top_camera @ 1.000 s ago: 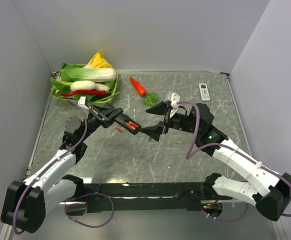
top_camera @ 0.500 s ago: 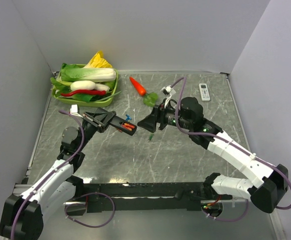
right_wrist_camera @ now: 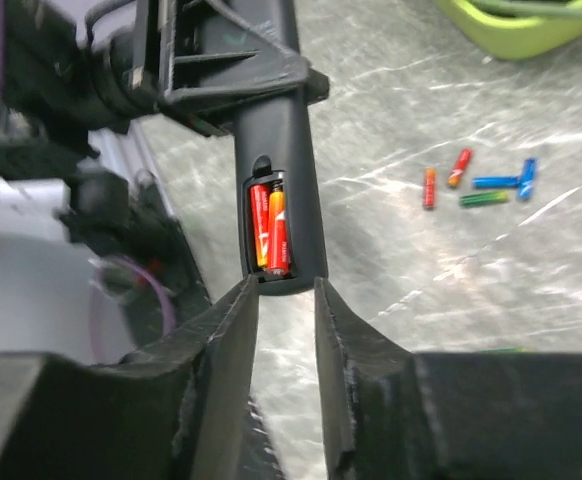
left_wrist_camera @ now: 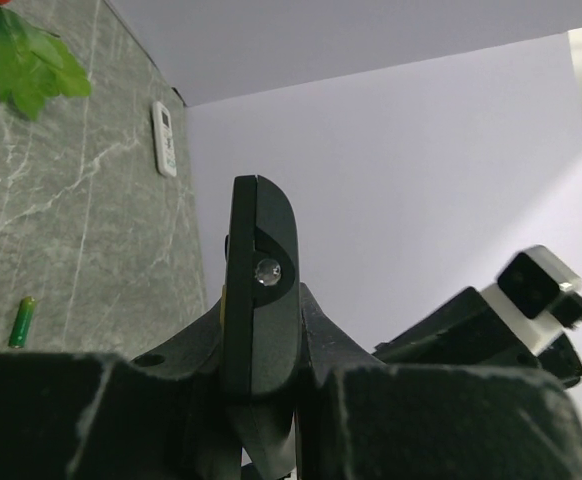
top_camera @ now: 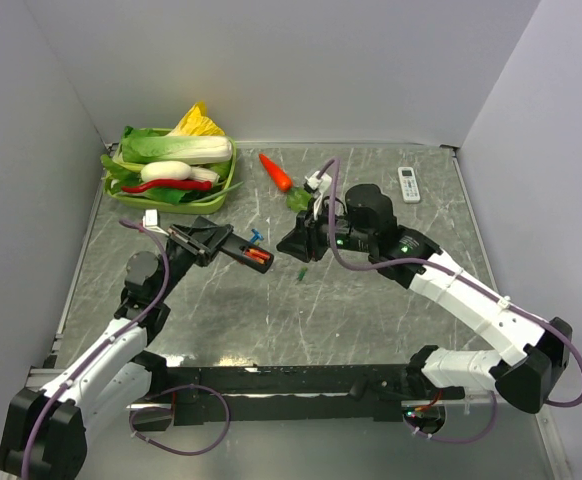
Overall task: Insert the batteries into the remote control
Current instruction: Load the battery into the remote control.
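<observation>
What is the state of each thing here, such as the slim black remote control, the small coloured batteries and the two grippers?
Slim black remote control: held off the table, battery compartment open.
Red and orange batteries: seated in that compartment.
Loose coloured batteries: lying on the table.
Left gripper: shut on the black remote control.
Right gripper: open, empty, at the remote's end.
Short white remote: lying flat on the table.

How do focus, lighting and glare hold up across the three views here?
Top view: even light, sharp, faint sheen along the table's near edge. Left wrist view: the remote is crisp, dark foreground blurred and without detail, wall brighter at far right. Right wrist view: batteries in the remote sharp, near fingers blurred, left background soft.
</observation>
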You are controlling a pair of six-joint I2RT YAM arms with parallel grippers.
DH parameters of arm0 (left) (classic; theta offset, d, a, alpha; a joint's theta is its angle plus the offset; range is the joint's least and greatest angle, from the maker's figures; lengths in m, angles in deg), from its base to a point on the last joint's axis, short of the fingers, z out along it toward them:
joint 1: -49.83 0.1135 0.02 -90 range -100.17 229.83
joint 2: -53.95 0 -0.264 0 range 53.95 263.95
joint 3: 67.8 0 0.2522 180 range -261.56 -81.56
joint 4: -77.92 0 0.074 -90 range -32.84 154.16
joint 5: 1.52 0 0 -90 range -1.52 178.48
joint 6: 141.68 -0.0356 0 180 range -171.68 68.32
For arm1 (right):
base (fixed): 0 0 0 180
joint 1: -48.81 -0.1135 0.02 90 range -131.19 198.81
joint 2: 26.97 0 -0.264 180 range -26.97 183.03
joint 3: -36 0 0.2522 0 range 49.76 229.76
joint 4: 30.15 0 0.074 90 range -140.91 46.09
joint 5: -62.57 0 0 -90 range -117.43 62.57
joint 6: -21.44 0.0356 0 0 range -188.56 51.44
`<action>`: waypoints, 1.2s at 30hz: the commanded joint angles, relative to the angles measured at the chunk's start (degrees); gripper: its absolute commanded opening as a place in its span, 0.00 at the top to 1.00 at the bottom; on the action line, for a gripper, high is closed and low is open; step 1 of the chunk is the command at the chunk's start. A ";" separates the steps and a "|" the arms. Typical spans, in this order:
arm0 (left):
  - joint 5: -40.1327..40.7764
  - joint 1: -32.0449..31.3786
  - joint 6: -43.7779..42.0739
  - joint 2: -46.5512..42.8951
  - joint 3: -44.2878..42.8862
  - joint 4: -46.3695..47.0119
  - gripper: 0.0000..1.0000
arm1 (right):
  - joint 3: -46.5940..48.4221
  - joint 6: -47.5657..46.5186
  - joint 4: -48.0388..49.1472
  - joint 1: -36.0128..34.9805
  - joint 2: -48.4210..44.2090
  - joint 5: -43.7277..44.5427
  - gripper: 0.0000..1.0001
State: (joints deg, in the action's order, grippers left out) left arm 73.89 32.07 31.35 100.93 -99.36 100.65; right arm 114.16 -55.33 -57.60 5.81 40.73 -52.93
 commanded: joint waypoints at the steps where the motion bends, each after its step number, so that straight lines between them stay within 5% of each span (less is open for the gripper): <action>1: -0.18 0.18 -2.16 -0.31 -3.90 -0.80 0.98 | 4.86 -14.62 -3.80 -1.21 0.32 1.07 0.66; 11: -0.44 0.27 -2.78 -0.31 -4.70 -1.16 0.98 | 8.46 -22.81 -8.10 -3.84 4.01 -0.43 0.73; 36: -2.11 0.27 -2.34 1.36 -5.14 1.30 0.98 | 12.68 -24.49 -12.32 -6.57 8.85 2.12 0.74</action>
State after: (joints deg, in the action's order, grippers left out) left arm 72.89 32.07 28.96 102.24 -101.59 97.74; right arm 123.56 -78.98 -70.24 -0.24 49.21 -51.11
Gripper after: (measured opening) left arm 0.219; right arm 0.268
